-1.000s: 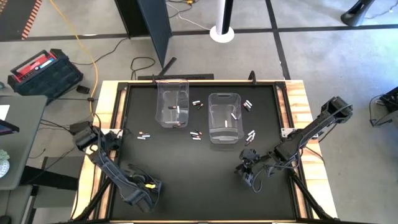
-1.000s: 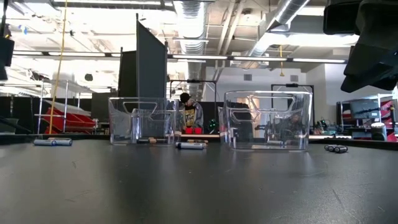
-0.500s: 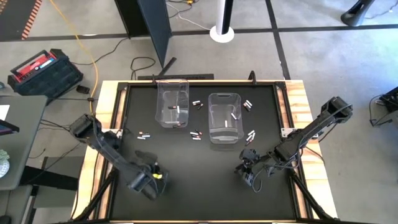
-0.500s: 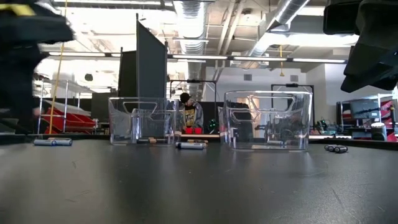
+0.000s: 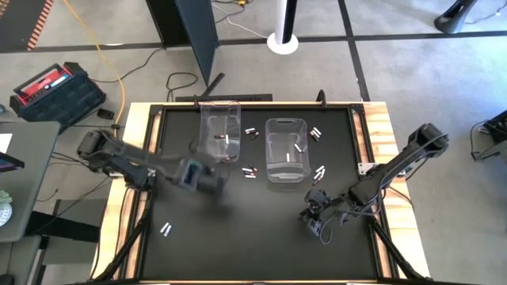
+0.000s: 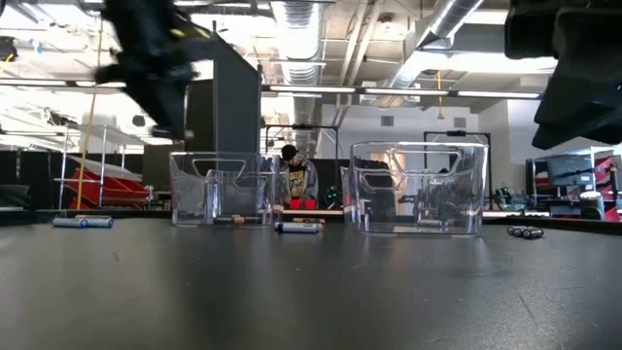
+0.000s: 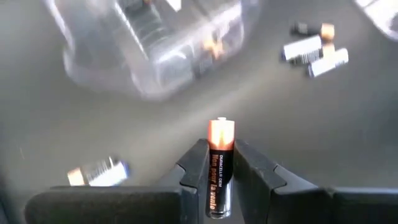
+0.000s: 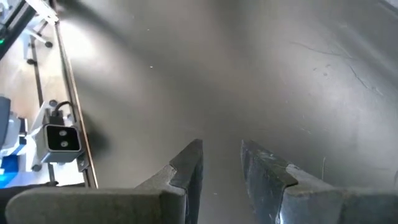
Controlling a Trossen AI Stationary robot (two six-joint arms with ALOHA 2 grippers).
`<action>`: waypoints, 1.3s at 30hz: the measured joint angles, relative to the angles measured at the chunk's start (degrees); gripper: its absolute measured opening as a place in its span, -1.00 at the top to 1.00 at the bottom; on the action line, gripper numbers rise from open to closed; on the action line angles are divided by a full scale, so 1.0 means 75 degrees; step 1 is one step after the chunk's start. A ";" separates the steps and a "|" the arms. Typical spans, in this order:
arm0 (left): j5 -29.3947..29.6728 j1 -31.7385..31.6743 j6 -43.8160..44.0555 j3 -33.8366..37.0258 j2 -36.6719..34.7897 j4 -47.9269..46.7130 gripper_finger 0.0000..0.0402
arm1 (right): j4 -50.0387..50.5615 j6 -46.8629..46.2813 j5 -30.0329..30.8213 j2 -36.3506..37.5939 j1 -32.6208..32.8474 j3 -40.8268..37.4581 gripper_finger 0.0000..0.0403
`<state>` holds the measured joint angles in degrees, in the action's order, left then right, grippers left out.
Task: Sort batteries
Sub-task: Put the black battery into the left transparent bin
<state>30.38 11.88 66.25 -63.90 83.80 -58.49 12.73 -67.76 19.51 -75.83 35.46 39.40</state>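
We see a black matte bench (image 5: pixel 253 237) framed in pale wood, with two clear rectangular plastic bins standing on it: the left clear bin (image 5: pixel 219 131) and the right clear bin (image 5: pixel 286 149), apart from each other. Each bin has a few small cylindrical batteries lying on its floor. More loose batteries (image 5: pixel 250 171) lie scattered between and around the bins, some white, some dark with copper ends, and two white cells lie side by side near the front left of the bench. In the low view a battery (image 6: pixel 297 227) lies between the bins and a person (image 6: pixel 294 179) shows far behind them.

Our left tool (image 5: pixel 207 179) hangs just in front of the left bin, its two dark fingers (image 7: pixel 194 169) pressed on a black and copper battery (image 7: pixel 219 168) whose copper end sticks out past the tips. Our right tool (image 8: pixel 221 155) waits low over bare bench near the front right, its dark wedge-shaped fingers parted by a narrow gap with nothing between them.
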 joint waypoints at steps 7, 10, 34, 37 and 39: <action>-0.0476 -0.2386 -0.3594 0.0000 -0.0127 0.1863 0.72 | 0.0003 -0.1070 0.0012 -0.0423 0.0000 0.0000 0.37; -0.0977 -0.3272 -0.4737 0.0000 -0.0127 0.2590 0.72 | 0.0006 -0.1660 0.0014 -0.0606 -0.0001 0.0000 0.37; -0.2920 -0.6078 -0.9163 -0.1314 0.2579 0.2805 0.72 | -0.0379 -0.3044 0.0015 -0.0989 -0.1371 0.0003 0.37; -0.3191 -0.6208 -0.9264 -0.1314 0.2832 0.2814 0.72 | -0.0447 -0.3041 0.0015 -0.0989 -0.1453 0.0003 0.37; -0.3225 -0.6291 -0.9268 -0.1314 0.2953 0.2935 0.72 | -0.0475 -0.3041 0.0015 -0.0989 -0.1489 0.0003 0.37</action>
<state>6.20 -35.30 -3.27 -73.76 105.95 -36.48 9.17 -90.56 19.62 -83.24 24.29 39.42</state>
